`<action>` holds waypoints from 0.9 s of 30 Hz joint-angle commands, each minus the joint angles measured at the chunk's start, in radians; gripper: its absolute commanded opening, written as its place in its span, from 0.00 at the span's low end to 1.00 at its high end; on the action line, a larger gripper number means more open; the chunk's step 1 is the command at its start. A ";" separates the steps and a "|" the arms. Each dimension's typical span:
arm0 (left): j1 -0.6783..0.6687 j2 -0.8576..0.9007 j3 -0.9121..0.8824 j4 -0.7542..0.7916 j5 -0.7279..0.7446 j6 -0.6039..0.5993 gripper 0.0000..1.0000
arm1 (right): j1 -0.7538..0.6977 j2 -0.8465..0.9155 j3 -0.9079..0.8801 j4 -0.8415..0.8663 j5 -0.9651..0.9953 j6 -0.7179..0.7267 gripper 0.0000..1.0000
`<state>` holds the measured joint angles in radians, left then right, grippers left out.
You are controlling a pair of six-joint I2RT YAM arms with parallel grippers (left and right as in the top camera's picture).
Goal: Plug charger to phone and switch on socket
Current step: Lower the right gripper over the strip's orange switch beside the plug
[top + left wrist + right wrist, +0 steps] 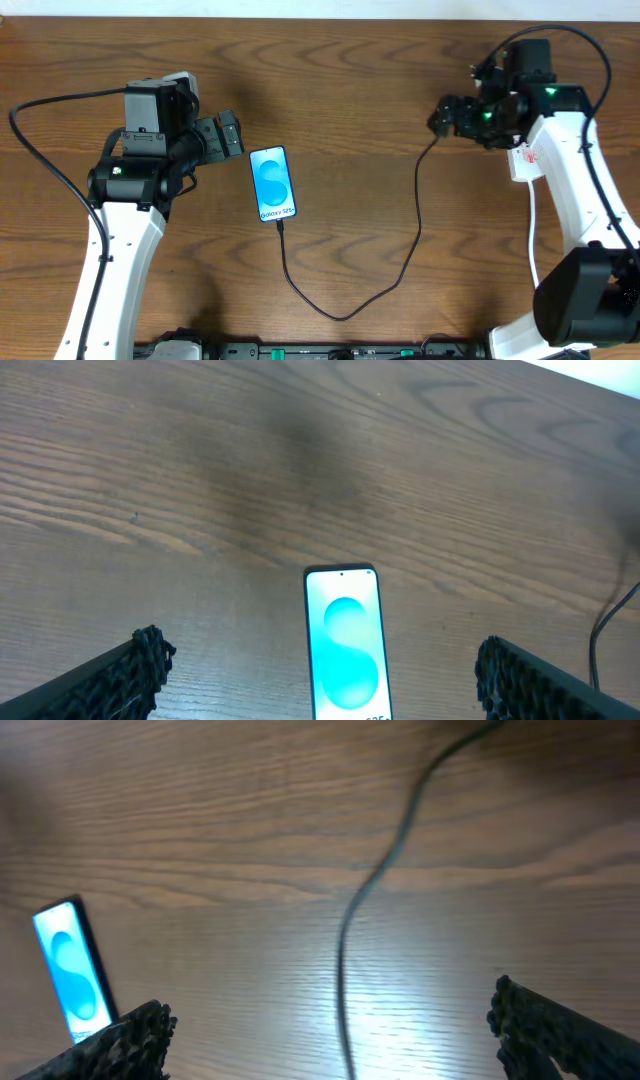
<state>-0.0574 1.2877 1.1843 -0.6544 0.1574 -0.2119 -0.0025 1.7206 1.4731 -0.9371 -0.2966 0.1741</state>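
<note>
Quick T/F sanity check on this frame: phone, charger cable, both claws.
1. The phone screen is lit. True.
2. The left claw grips the phone. False: it is open, and the phone lies untouched on the table.
3. The charger cable reaches the phone's lower end. True.
4. The right claw is shut on the charger cable. False: it is open and empty.

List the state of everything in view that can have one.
phone: screen lit, lying flat.
charger cable: slack, its tip at the phone's lower edge, looks plugged in.
power strip: mostly covered from view; switch position cannot be told.
left tool: open, empty.
right tool: open, empty.
</note>
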 commanded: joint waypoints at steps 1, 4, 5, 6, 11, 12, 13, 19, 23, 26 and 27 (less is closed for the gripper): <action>-0.002 0.001 0.022 -0.003 -0.010 0.009 0.99 | -0.051 -0.015 0.019 -0.010 -0.008 -0.059 0.99; -0.002 0.001 0.022 -0.003 -0.010 0.009 1.00 | -0.091 -0.015 0.019 -0.010 -0.003 -0.060 0.99; -0.002 0.001 0.022 -0.004 -0.010 0.009 1.00 | -0.108 -0.015 0.019 -0.011 0.006 -0.060 0.99; -0.002 0.001 0.022 -0.003 -0.010 0.009 1.00 | -0.122 -0.015 0.019 -0.011 0.013 -0.060 0.99; -0.002 0.001 0.022 -0.004 -0.010 0.009 0.99 | -0.202 -0.015 0.019 -0.009 0.034 -0.103 0.99; -0.002 0.001 0.022 -0.004 -0.010 0.009 0.99 | -0.212 -0.015 0.019 -0.008 0.043 -0.103 0.99; -0.002 0.001 0.022 -0.004 -0.010 0.009 1.00 | -0.227 -0.015 0.019 -0.009 0.063 -0.102 0.99; -0.002 0.001 0.022 -0.003 -0.010 0.009 0.99 | -0.279 -0.015 0.018 -0.005 0.149 -0.103 0.99; -0.002 0.001 0.022 -0.003 -0.010 0.009 0.99 | -0.298 -0.009 0.017 0.031 0.257 -0.106 0.99; -0.002 0.001 0.022 -0.004 -0.010 0.009 0.99 | -0.307 0.008 0.017 0.048 0.309 -0.124 0.99; -0.002 0.001 0.022 -0.003 -0.010 0.009 0.99 | -0.310 0.015 0.017 0.048 0.307 -0.135 0.99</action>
<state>-0.0574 1.2877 1.1843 -0.6544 0.1574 -0.2119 -0.2970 1.7214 1.4731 -0.8928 -0.0685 0.0788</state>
